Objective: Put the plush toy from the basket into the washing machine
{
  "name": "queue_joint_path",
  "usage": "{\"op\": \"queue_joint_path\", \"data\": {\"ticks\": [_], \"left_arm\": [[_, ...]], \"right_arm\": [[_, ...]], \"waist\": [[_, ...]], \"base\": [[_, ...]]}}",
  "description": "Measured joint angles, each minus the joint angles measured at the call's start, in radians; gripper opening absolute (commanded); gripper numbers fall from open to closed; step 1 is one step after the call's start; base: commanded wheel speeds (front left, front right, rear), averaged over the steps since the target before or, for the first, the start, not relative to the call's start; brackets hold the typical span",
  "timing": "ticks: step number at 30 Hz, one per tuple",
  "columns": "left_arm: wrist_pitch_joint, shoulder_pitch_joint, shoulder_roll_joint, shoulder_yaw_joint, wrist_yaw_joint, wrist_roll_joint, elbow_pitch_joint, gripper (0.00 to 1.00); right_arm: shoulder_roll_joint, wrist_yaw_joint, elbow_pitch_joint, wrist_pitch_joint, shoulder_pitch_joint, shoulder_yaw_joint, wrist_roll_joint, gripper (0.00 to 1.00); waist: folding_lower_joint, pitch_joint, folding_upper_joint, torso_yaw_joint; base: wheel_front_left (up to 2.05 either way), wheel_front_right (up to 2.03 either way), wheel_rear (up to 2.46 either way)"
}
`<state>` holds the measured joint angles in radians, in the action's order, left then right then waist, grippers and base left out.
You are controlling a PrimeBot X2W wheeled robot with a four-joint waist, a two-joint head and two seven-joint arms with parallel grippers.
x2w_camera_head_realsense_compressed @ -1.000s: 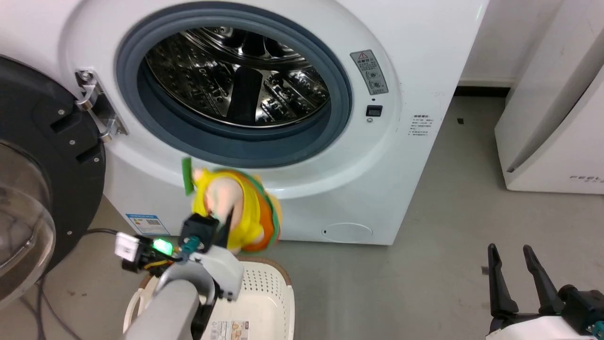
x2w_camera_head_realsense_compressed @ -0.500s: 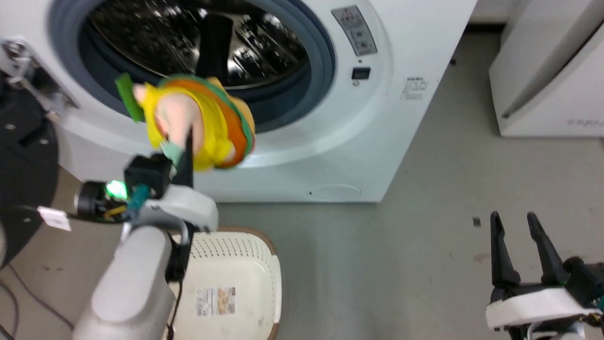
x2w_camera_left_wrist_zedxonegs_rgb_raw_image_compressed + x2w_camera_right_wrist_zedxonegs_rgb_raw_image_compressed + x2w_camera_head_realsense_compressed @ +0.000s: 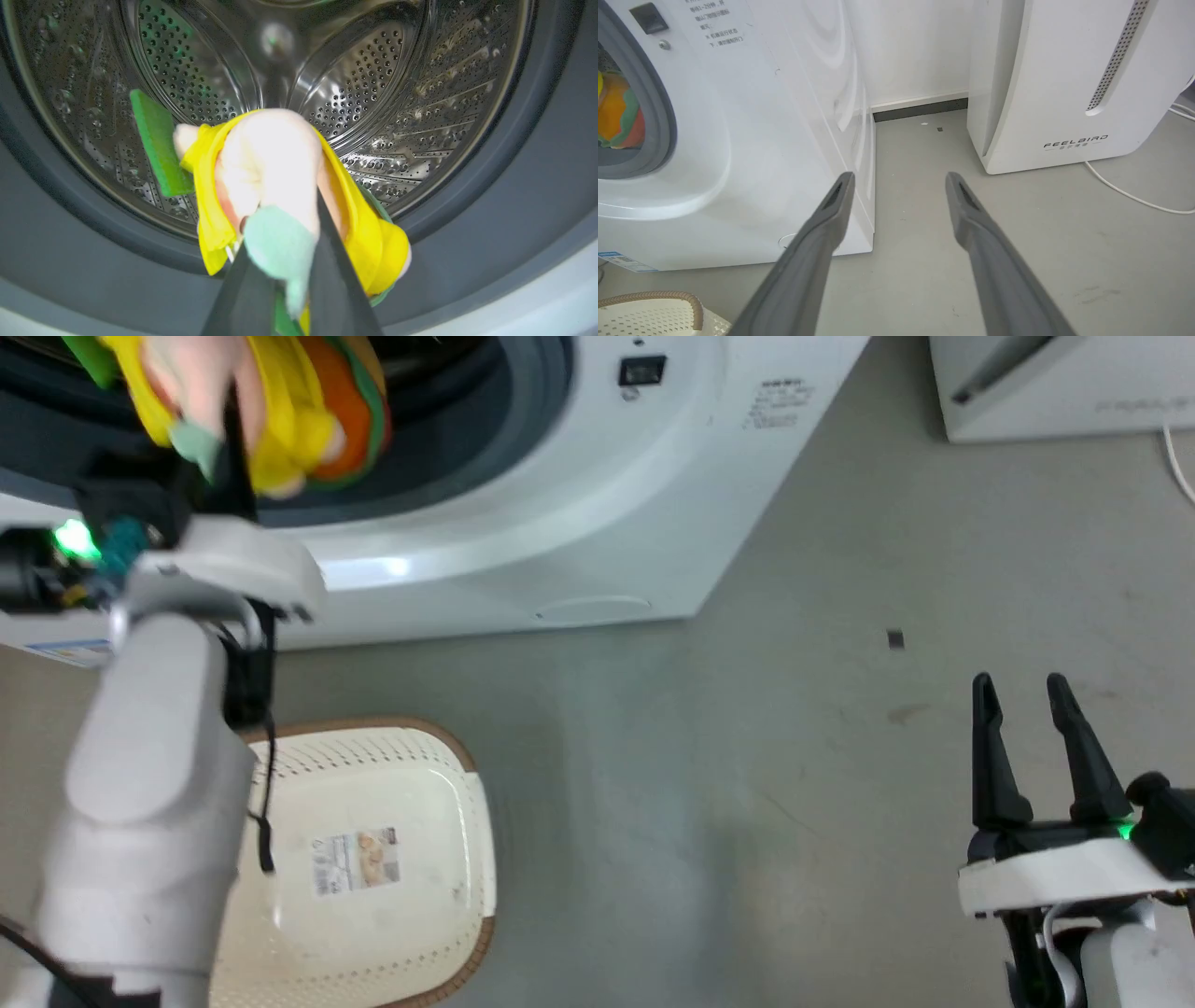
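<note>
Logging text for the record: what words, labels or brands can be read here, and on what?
"FEELBIRD": on the white appliance; the smaller line beneath is unreadable.
Print on the washer: too blurred to read.
Blue sticker on it: too small.
Label on the basket floor: too small.

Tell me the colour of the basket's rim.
Brown, running around the cream perforated basket. The head view shows it best.

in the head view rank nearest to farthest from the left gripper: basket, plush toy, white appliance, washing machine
1. plush toy: held in the left gripper, top left.
2. washing machine: its opening just behind the toy.
3. basket: on the floor, lower left.
4. white appliance: far off, top right corner.
</note>
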<state>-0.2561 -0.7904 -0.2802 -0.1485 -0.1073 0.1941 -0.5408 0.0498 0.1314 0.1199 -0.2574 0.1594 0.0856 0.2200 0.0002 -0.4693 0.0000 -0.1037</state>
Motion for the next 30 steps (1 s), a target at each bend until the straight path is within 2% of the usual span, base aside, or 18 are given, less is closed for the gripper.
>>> {"op": "queue_joint_path", "data": {"ticks": [18, 28, 29, 30], "left_arm": [[0.0, -0.335, -0.117, 0.117, 0.028, -0.034, -0.131, 0.0], [0.0, -0.489, -0.172, 0.118, 0.049, -0.061, -0.249, 0.0], [0.0, -0.496, -0.174, 0.118, 0.048, -0.063, -0.255, 0.47], [0.0, -0.501, -0.174, 0.117, 0.047, -0.069, -0.257, 1.0]], "right_arm": [[0.0, 0.0, -0.017, 0.0, 0.083, -0.041, 0.063, 1.0], [0.0, 0.0, -0.017, 0.0, 0.111, -0.06, 0.078, 1.0], [0.0, 0.0, -0.017, 0.0, 0.114, -0.059, 0.081, 1.0], [0.0, 0.0, -0.017, 0.0, 0.115, -0.059, 0.082, 1.0]], "waist": [[0.0, -0.212, 0.0, -0.138], [0.0, -0.27, 0.0, -0.175], [0.0, -0.272, 0.0, -0.177], [0.0, -0.274, 0.0, -0.178]], "base": [[0.0, 0.0, 0.0], [0.0, 0.0, 0.0], [0.0, 0.0, 0.0], [0.0, 0.0, 0.0]]}}
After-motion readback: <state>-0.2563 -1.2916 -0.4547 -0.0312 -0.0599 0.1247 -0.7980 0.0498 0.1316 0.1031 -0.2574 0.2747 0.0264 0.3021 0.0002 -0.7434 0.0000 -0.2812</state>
